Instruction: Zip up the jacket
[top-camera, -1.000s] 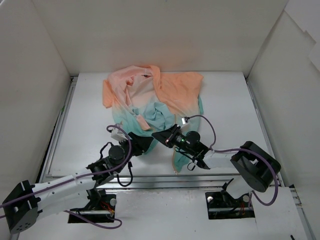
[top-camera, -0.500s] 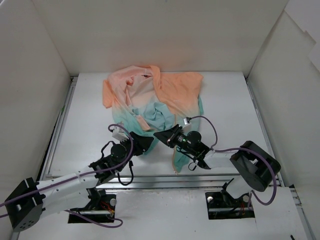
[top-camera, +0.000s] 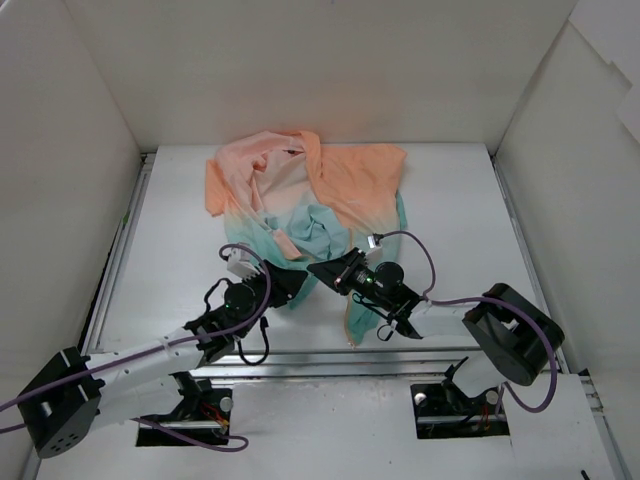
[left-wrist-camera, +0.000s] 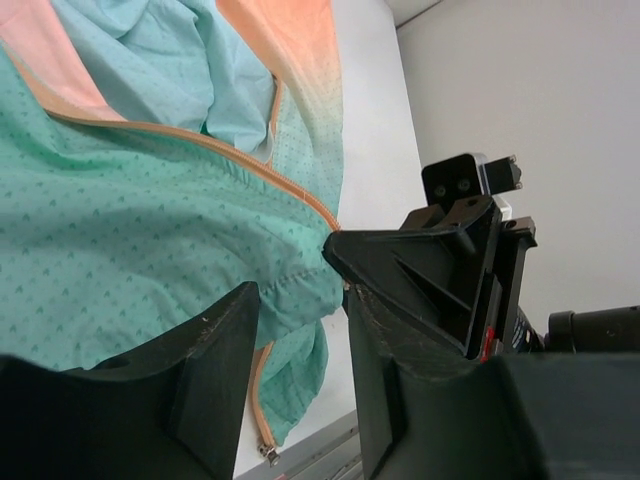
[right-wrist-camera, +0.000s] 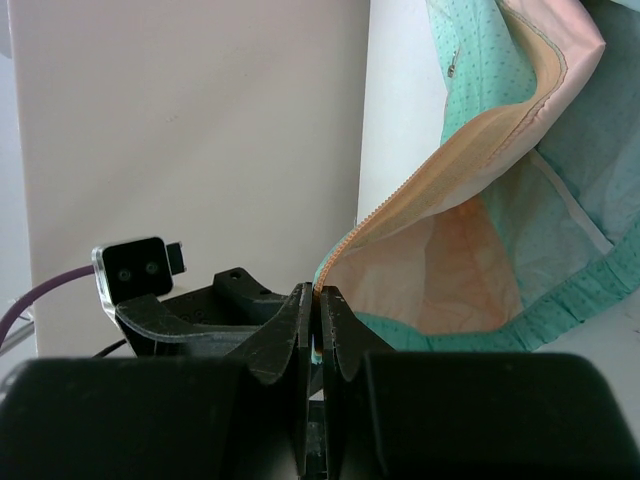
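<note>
The jacket (top-camera: 310, 190) lies crumpled at the back middle of the table, peach at the far end and teal at the near hem. My right gripper (top-camera: 318, 268) is shut on the orange zipper edge (right-wrist-camera: 440, 170), which it pinches at the fingertips (right-wrist-camera: 316, 295) and holds off the table. My left gripper (top-camera: 297, 282) is open right beside it, with the teal hem (left-wrist-camera: 130, 230) lying between its spread fingers (left-wrist-camera: 300, 290). A second zipper tape with a metal end (left-wrist-camera: 268, 455) hangs near the table's front edge. The right gripper's tip (left-wrist-camera: 335, 250) nearly touches my left finger.
White walls stand at the left (top-camera: 60, 200), right (top-camera: 570, 180) and back. The table's front edge rail (top-camera: 330, 350) runs just below both grippers. Purple cables loop round both arms.
My left arm has shifted slightly forward, with its gripper staying open at the teal hem. My right gripper has stayed in place, shut on the zipper edge.
</note>
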